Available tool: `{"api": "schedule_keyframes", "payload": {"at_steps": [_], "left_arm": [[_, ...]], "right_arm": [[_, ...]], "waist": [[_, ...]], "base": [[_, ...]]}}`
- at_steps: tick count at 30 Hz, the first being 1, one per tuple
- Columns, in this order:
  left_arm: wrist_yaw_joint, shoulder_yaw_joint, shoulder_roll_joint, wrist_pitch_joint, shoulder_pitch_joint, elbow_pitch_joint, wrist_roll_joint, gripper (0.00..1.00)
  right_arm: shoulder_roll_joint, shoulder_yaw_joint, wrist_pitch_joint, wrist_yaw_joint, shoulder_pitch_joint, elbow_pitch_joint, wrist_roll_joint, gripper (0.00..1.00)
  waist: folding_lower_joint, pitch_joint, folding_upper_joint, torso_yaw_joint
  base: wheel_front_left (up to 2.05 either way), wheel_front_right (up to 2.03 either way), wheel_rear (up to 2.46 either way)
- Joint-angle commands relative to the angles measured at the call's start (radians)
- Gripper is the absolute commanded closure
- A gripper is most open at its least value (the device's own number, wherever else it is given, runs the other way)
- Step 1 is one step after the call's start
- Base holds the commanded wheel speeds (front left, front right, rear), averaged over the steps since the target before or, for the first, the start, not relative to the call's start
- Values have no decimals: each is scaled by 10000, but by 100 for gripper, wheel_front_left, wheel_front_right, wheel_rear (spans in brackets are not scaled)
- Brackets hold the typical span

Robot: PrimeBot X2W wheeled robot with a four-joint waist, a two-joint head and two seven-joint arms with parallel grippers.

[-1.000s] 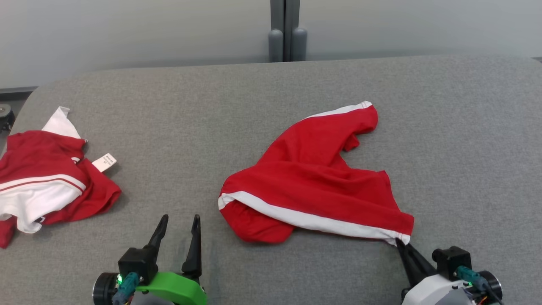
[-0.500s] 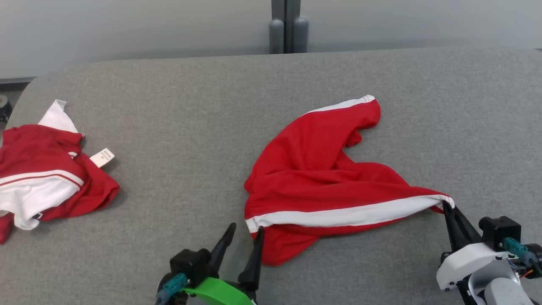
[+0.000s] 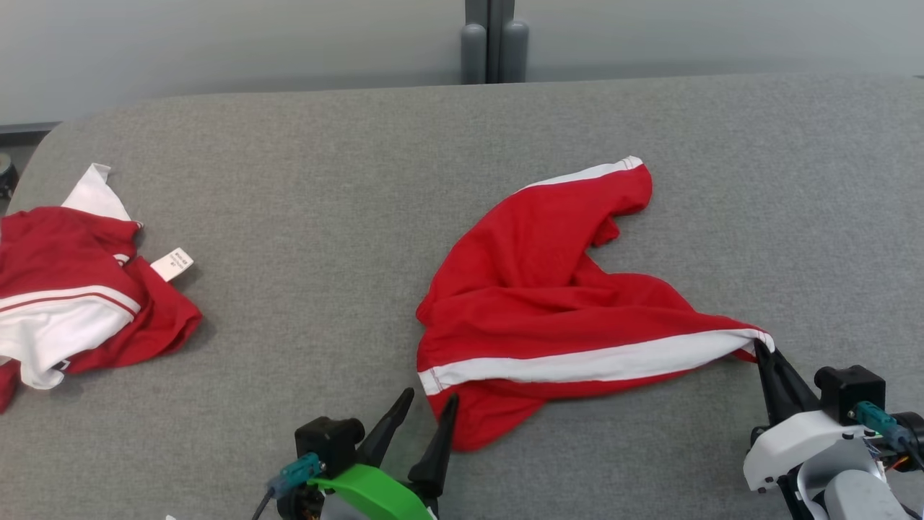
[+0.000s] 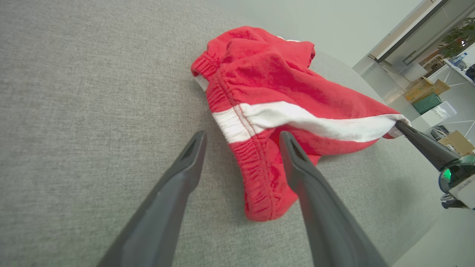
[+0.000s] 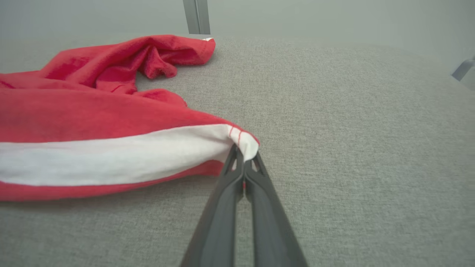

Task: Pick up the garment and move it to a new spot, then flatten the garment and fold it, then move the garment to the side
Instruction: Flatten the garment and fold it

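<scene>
The garment [image 3: 548,289] is a pair of red shorts with a white side stripe, lying crumpled on the grey table [image 3: 325,159]. My right gripper [image 3: 761,347] is shut on the garment's right end, where the white stripe meets the hem [image 5: 246,142], and the stripe is drawn taut toward it. My left gripper [image 3: 427,399] is open at the bottom centre, its fingertips straddling the elastic waistband [image 4: 252,163] near the stripe's left end. In the left wrist view the garment [image 4: 274,78] spreads ahead and my right gripper [image 4: 399,125] grips its far corner.
A second red and white piece of clothing [image 3: 79,303] with a white label [image 3: 172,263] lies bunched at the table's left edge. A grey post [image 3: 494,43] stands behind the table. Bare grey surface stretches between the two heaps and to the far right.
The right gripper has pulled the garment's corner to the right and up the view, stretching the stripe. The left gripper moved right to the waistband. The camera view shifted slightly.
</scene>
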State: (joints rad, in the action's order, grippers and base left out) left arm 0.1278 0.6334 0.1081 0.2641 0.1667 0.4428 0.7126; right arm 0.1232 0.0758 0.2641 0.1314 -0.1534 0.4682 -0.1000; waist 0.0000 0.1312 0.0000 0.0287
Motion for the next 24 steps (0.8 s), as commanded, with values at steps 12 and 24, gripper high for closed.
{"api": "schedule_keyframes", "payload": {"at_steps": [12,24], "left_arm": [[45,980,423,6,662,171,1514,0],[45,1234,654,5,921,-20,1959,100]], "right_arm": [[35,-1,5,-16,-85,-82,130,100],[94,-91,5,-16,-10,-10,77,100]], "waist": [[0,155,0,-189],[0,99,0,-235]], "base": [[0,0,0],[0,0,0]]}}
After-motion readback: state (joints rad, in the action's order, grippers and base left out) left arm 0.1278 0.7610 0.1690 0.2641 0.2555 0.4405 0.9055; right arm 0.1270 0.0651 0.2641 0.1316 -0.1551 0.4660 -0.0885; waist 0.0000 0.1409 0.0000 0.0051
